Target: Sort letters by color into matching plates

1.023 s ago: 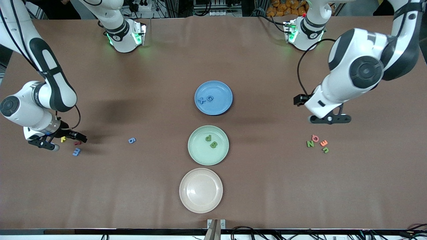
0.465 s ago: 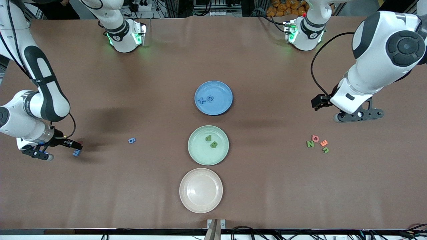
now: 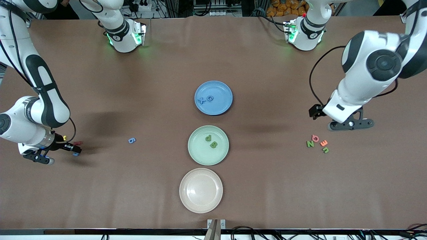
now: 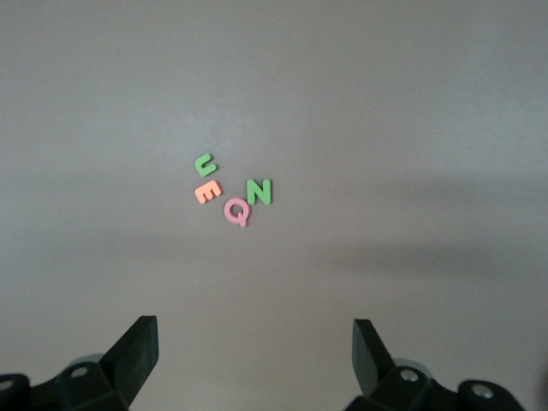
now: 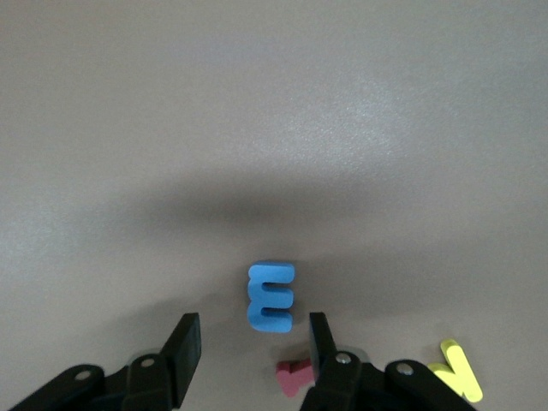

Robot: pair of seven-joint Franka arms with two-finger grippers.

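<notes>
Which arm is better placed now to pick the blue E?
Right. The right gripper is already down at the blue E, fingers on either side of it. The left gripper is open over the table's other end, near the green N.

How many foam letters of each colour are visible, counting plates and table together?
Blue foam letters: 4
Green foam letters: 4
Pink foam letter: 1
Orange foam letter: 1
Red foam letter: 1
Yellow foam letter: 1
Total: 12
</notes>
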